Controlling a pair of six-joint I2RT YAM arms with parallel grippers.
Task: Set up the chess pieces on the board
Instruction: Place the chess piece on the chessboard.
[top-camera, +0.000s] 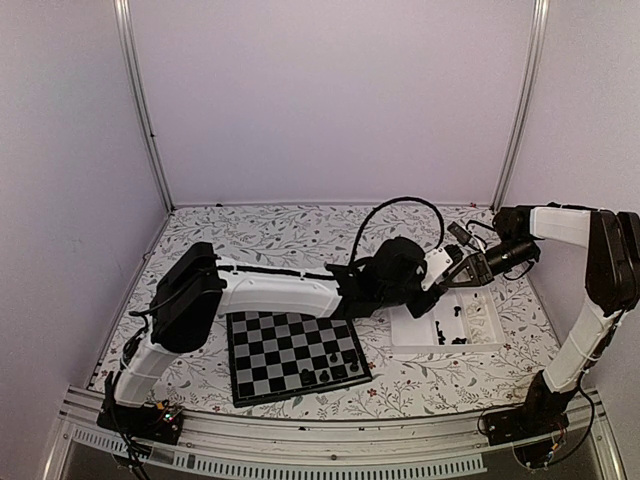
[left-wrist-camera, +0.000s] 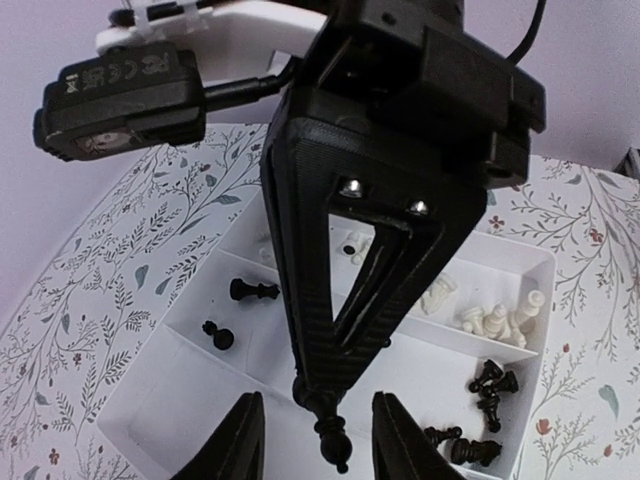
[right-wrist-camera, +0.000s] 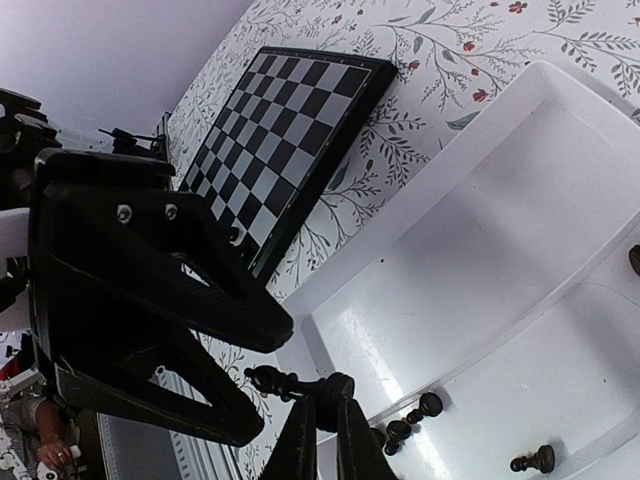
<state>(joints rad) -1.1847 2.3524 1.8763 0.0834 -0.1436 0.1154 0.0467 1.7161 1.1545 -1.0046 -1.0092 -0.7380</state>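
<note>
A table (top-camera: 250, 228) under a leaf-and-flower cloth, with pale walls around it, carries a white compartmented tray (top-camera: 400, 345). Both arms meet just above this tray. The right pincer (right-wrist-camera: 328, 398) is clamped tight on a single black chess piece (right-wrist-camera: 285, 383), which sticks out sideways from its fingertips (seen from the right wrist). The left pincer (left-wrist-camera: 320, 420) stands open around that same piece. Its fingers (left-wrist-camera: 240, 440) sit one on each side, and the left wrist view shows a gap on both sides, so it has no hold on it. Below them, loose black chess pieces (left-wrist-camera: 490, 382) lie scattered in one of the tray's compartments, and pale cream pieces (left-wrist-camera: 490, 320) are heaped in another. The board (top-camera: 285, 350) lies flat on the table to the left of the tray, near it but not touching. A few black pieces (top-camera: 352, 367) stand on the board's squares, gathered at its corner on the tray's side.
</note>
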